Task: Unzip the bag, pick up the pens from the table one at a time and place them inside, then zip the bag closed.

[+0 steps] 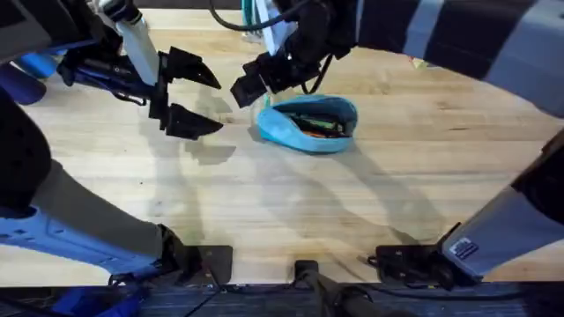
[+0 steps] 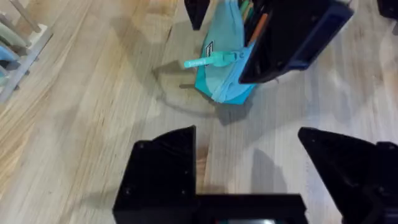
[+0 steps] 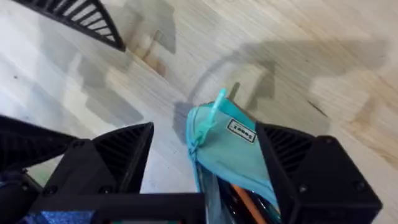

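Bag [image 1: 308,126] lies unzipped near our table's [image 1: 291,220] middle, a little toward twelve o'clock, pens [image 1: 315,124] inside. Our right pincer [image 1: 253,81] straddles its nine o'clock end, spread; left pincer [image 1: 196,97] gapes empty at nine o'clock, bare wood around.

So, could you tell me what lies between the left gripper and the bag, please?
Only bare table, with shadows: in the overhead view, nothing sits between the open left gripper and the bag.

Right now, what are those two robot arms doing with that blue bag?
The right one is reaching for the zipper pull on the bag. It lies open on the table with pens already inside. The right gripper sits at the bag's end by the zipper pull, jaws open on either side of it. The left gripper hovers beside the bag, open and holding nothing.
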You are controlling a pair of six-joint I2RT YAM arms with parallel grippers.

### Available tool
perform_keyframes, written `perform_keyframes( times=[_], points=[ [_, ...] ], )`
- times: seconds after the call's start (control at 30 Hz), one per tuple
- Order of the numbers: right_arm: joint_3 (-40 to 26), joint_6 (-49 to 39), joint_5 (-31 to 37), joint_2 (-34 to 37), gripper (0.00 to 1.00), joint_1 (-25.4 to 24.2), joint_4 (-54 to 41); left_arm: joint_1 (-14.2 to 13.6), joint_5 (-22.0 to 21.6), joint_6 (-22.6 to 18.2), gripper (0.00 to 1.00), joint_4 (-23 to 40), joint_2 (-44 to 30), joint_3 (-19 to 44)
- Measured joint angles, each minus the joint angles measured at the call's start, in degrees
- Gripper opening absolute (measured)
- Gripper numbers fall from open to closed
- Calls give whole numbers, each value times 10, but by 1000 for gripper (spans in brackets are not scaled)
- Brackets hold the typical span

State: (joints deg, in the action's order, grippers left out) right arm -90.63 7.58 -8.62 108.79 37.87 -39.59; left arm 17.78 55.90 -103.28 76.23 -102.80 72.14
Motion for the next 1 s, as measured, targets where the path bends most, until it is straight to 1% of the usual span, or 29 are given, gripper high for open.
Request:
perform_keyframes(
  times=[0.17,0.37,0.47,0.6,0.7,0.87,1.0],
  points=[
    [0,27,0,9,990,0,0,0,0,0,994,0,0,0],
    [0,42,0,9,919,4,-1,0,0,0,994,0,0,0],
    [0,45,0,9,859,11,-2,0,0,0,994,0,0,0],
    [0,46,0,9,820,20,-8,0,0,0,994,0,0,0],
    [0,47,-1,10,757,23,-9,0,0,0,994,0,0,0],
    [0,47,-2,15,622,24,-13,0,0,0,994,0,0,0],
    [0,48,-2,21,478,24,-13,0,0,0,994,0,0,0]
  ],
)
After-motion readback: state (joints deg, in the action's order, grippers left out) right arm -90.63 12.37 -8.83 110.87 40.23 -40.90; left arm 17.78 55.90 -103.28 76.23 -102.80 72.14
